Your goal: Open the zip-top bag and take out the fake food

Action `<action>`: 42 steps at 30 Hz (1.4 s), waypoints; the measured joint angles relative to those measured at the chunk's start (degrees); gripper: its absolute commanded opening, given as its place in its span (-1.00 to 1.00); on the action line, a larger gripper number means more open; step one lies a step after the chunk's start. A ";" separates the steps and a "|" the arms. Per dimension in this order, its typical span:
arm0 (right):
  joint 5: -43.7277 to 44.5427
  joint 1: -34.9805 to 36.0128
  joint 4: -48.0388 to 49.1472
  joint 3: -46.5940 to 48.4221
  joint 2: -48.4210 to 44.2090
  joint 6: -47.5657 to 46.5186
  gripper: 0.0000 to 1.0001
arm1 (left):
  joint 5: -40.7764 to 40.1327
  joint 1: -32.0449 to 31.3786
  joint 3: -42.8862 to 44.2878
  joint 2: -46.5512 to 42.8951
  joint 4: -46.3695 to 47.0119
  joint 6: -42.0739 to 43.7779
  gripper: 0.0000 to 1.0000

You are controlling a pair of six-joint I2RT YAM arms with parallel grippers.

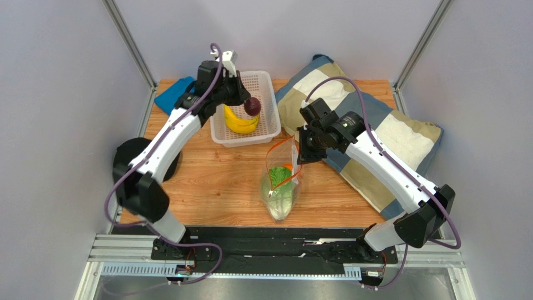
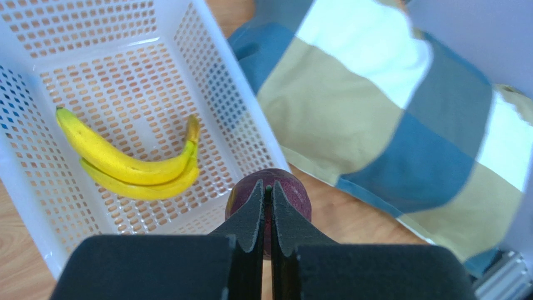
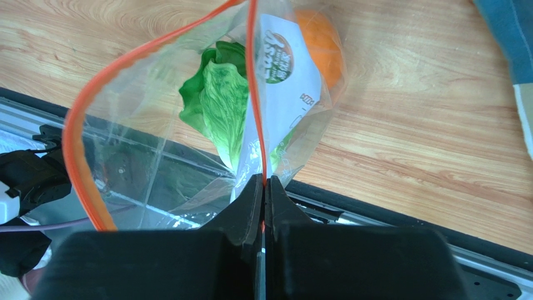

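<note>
Clear orange-zipped plastic bag [image 3: 156,125] gapes open, its rim pinched in my right tool [image 3: 263,184]. My left tool [image 2: 268,190] clamps the round dark purple fruit [image 2: 295,195].

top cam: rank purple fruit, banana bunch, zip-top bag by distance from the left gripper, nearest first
From the left gripper:
1. purple fruit: pinched in its fingers, by the basket right rim.
2. banana bunch: inside the basket.
3. zip-top bag: mid-table, held by the right gripper.
</note>
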 measured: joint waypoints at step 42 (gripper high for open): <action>-9.40 -3.48 5.60 2.67 0.83 7.65 -1.00 | 7.58 -21.00 -8.52 -15.04 -12.46 -7.41 -0.62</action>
